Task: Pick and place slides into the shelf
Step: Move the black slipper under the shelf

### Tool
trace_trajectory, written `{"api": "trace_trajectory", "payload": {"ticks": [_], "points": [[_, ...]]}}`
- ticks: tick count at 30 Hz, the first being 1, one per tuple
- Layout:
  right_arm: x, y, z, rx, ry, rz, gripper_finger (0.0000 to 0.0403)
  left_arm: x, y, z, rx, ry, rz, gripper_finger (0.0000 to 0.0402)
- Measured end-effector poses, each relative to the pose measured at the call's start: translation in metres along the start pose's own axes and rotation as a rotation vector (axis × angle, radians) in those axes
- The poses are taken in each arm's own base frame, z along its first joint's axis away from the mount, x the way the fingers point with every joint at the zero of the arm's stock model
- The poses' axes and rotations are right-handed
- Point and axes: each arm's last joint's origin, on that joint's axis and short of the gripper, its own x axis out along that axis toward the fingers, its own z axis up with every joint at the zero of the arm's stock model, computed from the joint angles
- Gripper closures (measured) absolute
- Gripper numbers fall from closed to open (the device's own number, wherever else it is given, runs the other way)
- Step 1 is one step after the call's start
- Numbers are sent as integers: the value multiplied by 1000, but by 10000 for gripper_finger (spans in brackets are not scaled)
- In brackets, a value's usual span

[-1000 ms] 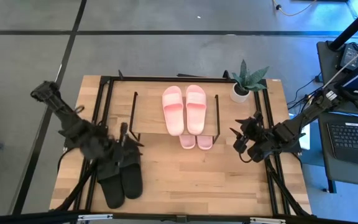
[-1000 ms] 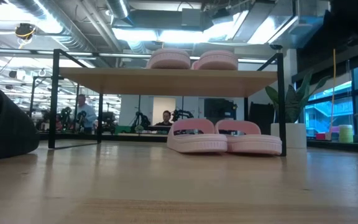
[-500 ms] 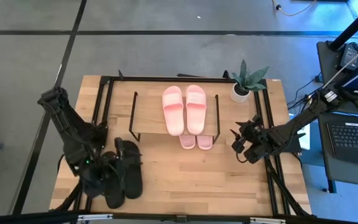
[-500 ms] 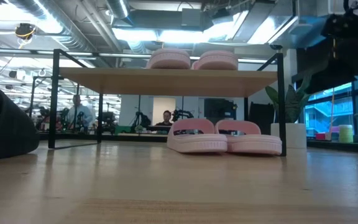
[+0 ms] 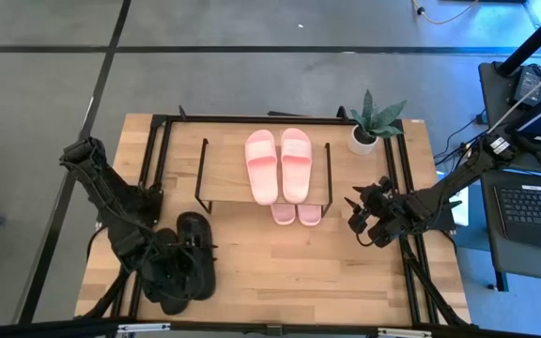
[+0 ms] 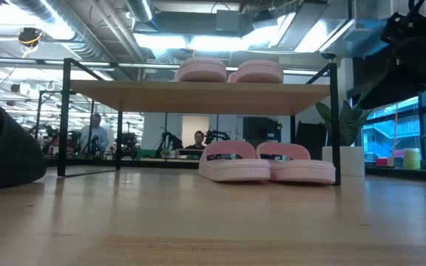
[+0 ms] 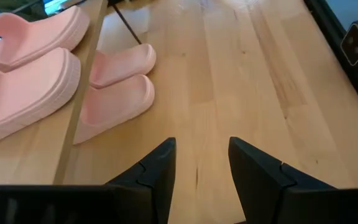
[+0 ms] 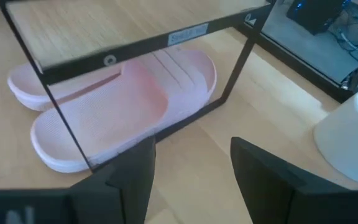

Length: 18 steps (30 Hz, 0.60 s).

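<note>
The black slides lie side by side on the table near its near left edge; one shows at the left of the low view. My left gripper hovers over them, open, with bare table between its fingers. One pink pair rests on the shelf's top board. The other pink pair stands on the table under the shelf. My right gripper is open, right of the shelf, facing that lower pair.
A white pot with a green plant stands at the far right corner, beside the shelf's right leg. A black frame runs along the table's sides. Bare wood lies in the table's middle near part.
My left arm has swung back toward the near left corner, bringing its gripper from beside the shelf's left leg down over the black slides. My right gripper has sunk a little toward the table, and its arm has come into the low view's upper right.
</note>
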Motion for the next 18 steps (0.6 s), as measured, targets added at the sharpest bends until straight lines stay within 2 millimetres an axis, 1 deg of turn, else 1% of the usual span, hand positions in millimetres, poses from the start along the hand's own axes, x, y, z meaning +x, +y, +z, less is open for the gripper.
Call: {"api": "trace_trajectory", "payload": {"ticks": [9,11,14,16,18], "points": [[0,4,2,41,-14,24,192,0,-1,0,8,12,-23,256],[0,4,2,42,-15,25,192,0,-1,0,32,11,-22,243],[0,4,2,45,-15,26,192,0,0,0,64,8,-15,210],[0,4,2,45,-15,26,192,1,1,0,68,8,-9,190],[0,4,2,44,-15,26,192,1,1,0,69,11,-12,177]]}}
